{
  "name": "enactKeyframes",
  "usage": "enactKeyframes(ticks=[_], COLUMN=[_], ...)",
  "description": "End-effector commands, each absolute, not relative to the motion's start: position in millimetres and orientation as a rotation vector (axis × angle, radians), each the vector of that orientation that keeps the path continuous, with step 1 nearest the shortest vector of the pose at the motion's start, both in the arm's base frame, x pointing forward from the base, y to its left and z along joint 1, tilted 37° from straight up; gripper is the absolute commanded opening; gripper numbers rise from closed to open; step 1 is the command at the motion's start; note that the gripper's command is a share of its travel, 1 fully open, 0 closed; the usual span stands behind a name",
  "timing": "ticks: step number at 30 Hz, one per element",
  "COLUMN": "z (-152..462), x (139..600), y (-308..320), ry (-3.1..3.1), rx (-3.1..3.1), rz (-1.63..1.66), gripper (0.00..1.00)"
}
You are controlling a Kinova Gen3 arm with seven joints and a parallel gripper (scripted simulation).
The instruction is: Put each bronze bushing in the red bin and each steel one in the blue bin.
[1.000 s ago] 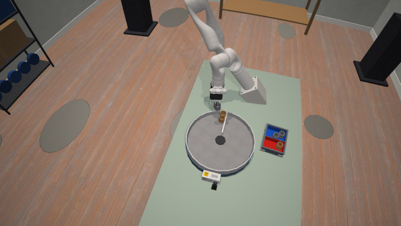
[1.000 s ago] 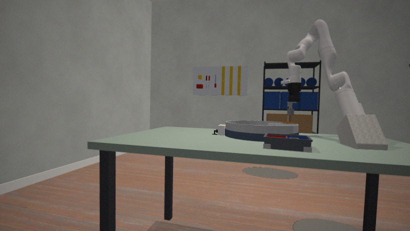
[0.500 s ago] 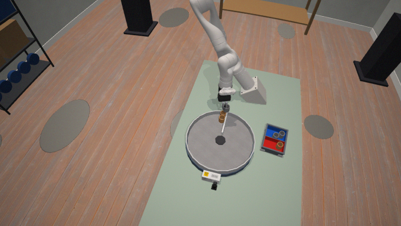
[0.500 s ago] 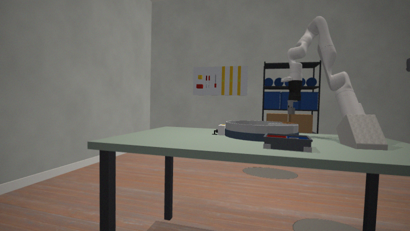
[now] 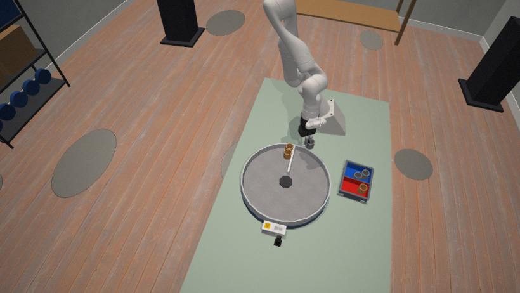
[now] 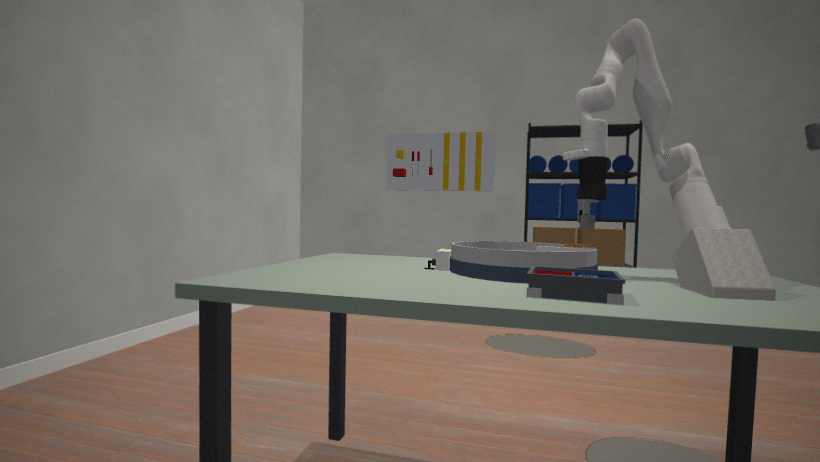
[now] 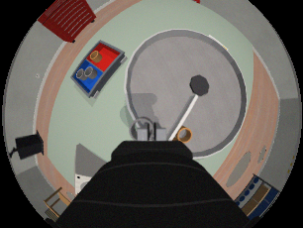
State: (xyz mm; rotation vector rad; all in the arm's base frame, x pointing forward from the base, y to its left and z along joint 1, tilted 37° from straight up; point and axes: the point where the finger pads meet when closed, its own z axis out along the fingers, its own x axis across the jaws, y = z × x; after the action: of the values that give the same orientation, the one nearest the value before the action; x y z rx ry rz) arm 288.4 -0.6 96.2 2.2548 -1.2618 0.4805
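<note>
Your gripper pinches a steel bushing by its wall above the turntable's rim at the table's robot-base end, so a jolt toward the blue bin could swing it loose.

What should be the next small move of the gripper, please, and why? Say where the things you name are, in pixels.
Probably carry the held steel bushing (image 5: 309, 144) (image 6: 587, 221) sideways toward the blue bin (image 5: 350, 170) (image 7: 82, 67): the gripper (image 5: 309, 139) (image 6: 585, 214) (image 7: 151, 128) is shut on it, above the table, and two steel bushings already sit there.
</note>
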Motion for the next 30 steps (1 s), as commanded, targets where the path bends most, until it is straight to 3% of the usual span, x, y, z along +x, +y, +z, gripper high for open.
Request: enactKeyframes(ticks=[1,30], z=[76.8,-20.0], x=[293.0,307.7], y=[17.7,146.2], ry=[-1.171,-0.719], rx=[2.266,2.411], rz=[0.465,0.317], gripper=[0.0,0.0])
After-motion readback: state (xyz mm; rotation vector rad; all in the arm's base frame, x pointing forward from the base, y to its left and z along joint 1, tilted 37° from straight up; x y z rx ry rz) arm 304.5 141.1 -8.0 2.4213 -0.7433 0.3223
